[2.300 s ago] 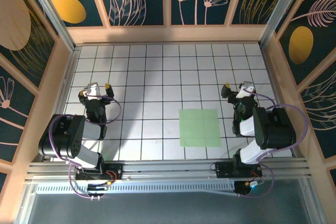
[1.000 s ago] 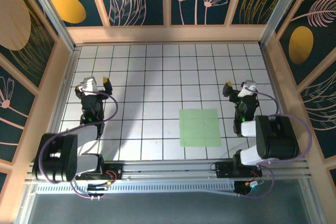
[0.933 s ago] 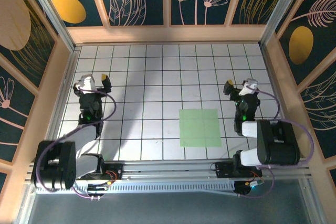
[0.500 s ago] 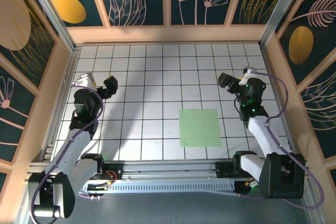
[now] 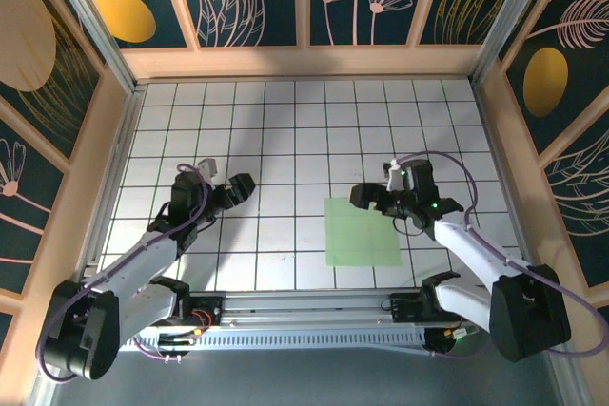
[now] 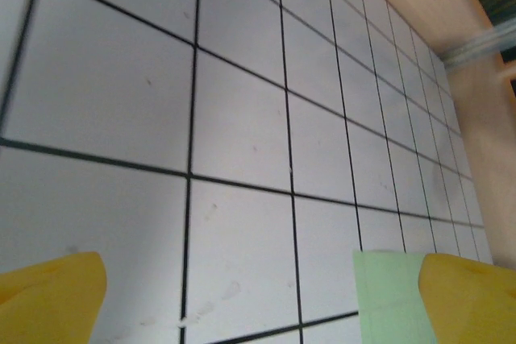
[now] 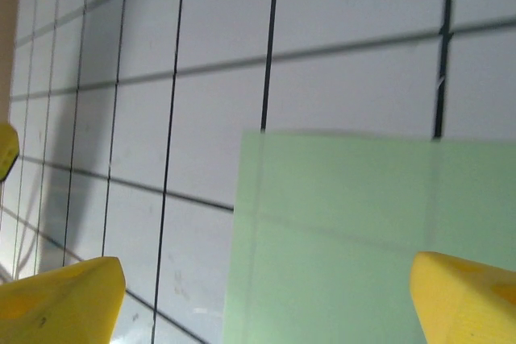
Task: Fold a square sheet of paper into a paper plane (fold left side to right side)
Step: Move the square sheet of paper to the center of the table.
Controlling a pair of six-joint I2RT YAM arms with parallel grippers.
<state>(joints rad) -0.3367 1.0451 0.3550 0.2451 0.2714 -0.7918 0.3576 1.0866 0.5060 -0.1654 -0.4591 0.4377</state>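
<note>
The square sheet of paper [image 5: 363,232] lies flat on the white grid table, pale green with the grid lines showing faintly through, right of centre near the front. My right gripper [image 5: 377,202] hovers open over the sheet's far edge, near its far-left corner. In the right wrist view the sheet [image 7: 347,231] spreads between the yellow fingertips [image 7: 468,296] of that gripper [image 7: 266,304]. My left gripper [image 5: 231,192] stands open about two tiles left of the sheet. In the left wrist view that gripper [image 6: 258,312] is over bare tiles, with a corner of the sheet [image 6: 387,296] beside its right fingertip [image 6: 468,296].
Wooden walls [image 5: 304,62] enclose the gridded table [image 5: 285,121] on the far, left and right sides. A metal rail [image 5: 304,309] with both arm bases runs along the near edge. A yellow fingertip of the other arm [image 7: 4,151] peeks in at the right wrist view's left edge.
Both arms have swung inward from the table's outer sides. The right gripper came over the sheet's far edge, the left one closer to its left side. The sheet has not moved.
</note>
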